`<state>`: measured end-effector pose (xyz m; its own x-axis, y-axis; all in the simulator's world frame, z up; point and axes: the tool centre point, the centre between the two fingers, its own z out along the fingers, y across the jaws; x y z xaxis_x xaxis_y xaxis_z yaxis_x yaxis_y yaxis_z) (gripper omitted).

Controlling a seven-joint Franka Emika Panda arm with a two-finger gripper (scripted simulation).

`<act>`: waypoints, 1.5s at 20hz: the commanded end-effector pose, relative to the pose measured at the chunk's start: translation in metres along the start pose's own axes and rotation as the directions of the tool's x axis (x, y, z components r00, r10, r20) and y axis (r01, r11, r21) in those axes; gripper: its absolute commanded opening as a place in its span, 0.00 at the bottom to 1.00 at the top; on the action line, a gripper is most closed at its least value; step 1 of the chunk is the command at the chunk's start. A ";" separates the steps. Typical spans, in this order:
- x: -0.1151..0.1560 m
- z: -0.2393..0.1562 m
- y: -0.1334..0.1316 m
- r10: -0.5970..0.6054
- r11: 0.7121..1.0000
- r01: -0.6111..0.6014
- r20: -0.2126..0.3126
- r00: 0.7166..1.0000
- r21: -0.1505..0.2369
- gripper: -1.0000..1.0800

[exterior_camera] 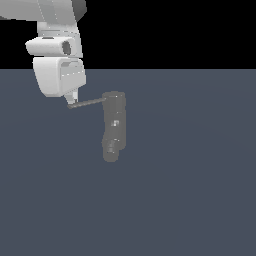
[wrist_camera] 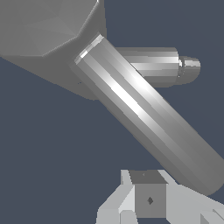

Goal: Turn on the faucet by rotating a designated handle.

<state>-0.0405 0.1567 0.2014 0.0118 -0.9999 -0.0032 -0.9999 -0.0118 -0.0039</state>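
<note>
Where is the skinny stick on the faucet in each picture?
Exterior view: the handle is the thin dark rod sticking out from the faucet top toward the exterior view's left, its tip at the gripper.
Wrist view: the handle is the big shiny bar crossing the middle diagonally.
Shared landmark: the faucet's round spout end.

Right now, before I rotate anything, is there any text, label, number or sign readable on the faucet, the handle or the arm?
None: no readable text in either view.
faucet: only small pale specks, not characters.
handle: plain, unmarked.
end effector: a small dark diamond mark shows on it in the wrist view, not a letter or number.
</note>
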 end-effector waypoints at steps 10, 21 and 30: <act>0.028 0.000 0.025 0.006 1.000 -0.006 -0.003 1.000 -0.003 0.00; 0.049 0.000 0.049 0.004 1.000 -0.004 -0.003 1.000 -0.003 0.00; 0.062 0.000 0.059 -0.002 1.000 0.002 -0.002 1.000 -0.002 0.00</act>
<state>-0.0990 0.0984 0.2015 0.0168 -0.9999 -0.0018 -0.9999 -0.0168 -0.0021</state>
